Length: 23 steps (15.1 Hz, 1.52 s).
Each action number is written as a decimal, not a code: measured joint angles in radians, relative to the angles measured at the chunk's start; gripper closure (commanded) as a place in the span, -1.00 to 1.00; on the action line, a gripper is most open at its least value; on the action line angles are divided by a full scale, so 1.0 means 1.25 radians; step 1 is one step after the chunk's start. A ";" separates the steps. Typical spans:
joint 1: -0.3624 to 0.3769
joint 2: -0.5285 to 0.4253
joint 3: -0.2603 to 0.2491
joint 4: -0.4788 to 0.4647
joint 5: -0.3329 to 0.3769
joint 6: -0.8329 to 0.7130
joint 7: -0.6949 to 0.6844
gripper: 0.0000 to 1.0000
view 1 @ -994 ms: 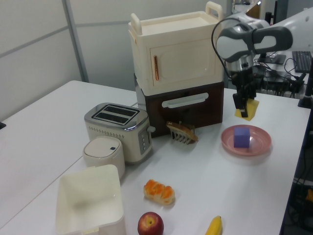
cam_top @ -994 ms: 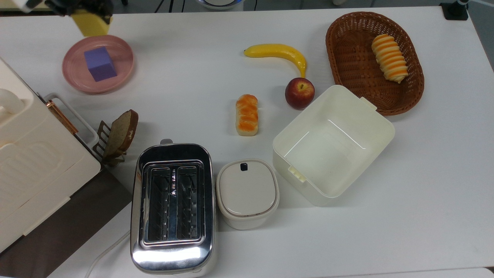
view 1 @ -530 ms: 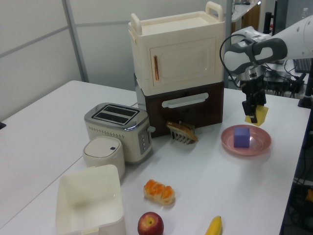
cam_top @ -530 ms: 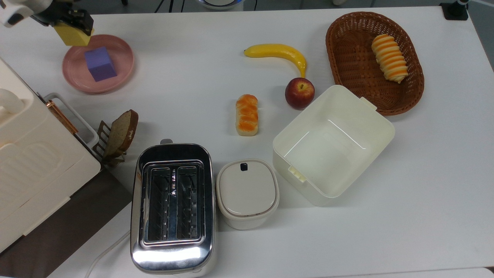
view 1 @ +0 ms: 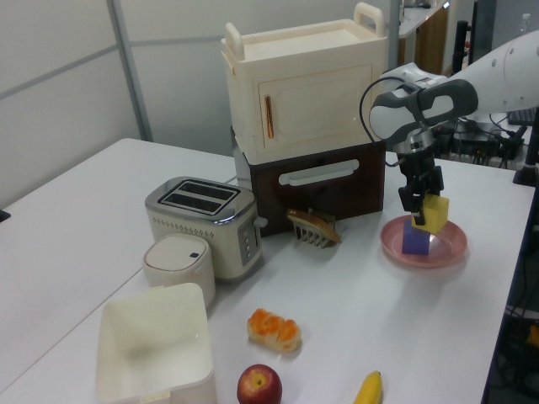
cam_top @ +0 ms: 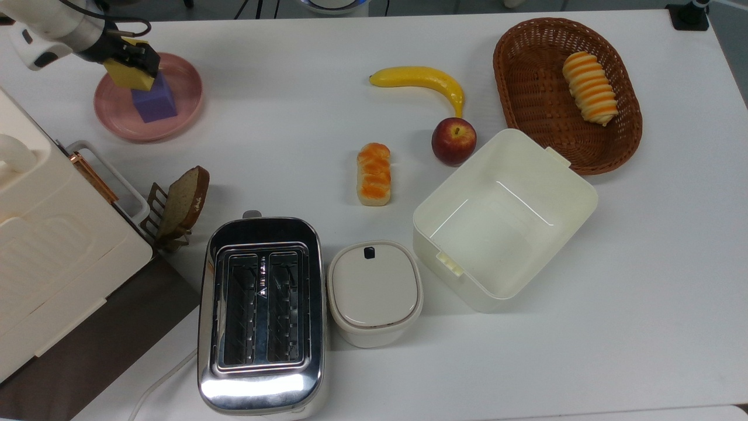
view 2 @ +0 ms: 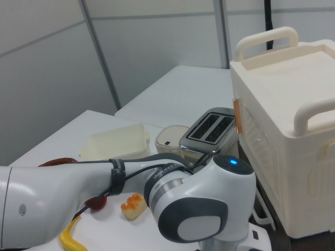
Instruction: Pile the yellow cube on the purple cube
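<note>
Over the last second the gripper [cam_top: 133,65] has carried the yellow cube [cam_top: 130,76] in from beyond the pink plate's far rim and lowered it, so it now sits right over the purple cube [cam_top: 155,103], apparently touching or just above its top in the left view. The fingers are opening around the yellow cube, which looks slightly off-centre and tilted, so squaring it up seems the remaining step. The purple cube rests in the pink plate [cam_top: 181,120] near the table's far left corner in the top view. The wicker basket [cam_top: 526,88] at the far right corner holds a striped bread roll [cam_top: 590,88]; the cream tub [cam_top: 505,219] mid-table is empty.
</note>
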 measured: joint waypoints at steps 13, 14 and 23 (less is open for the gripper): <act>0.041 -0.067 0.014 0.136 0.009 -0.102 0.063 -1.00; 0.055 -0.086 0.022 0.143 0.011 -0.105 0.077 -1.00; 0.349 -0.135 0.036 0.176 0.013 -0.123 0.420 -1.00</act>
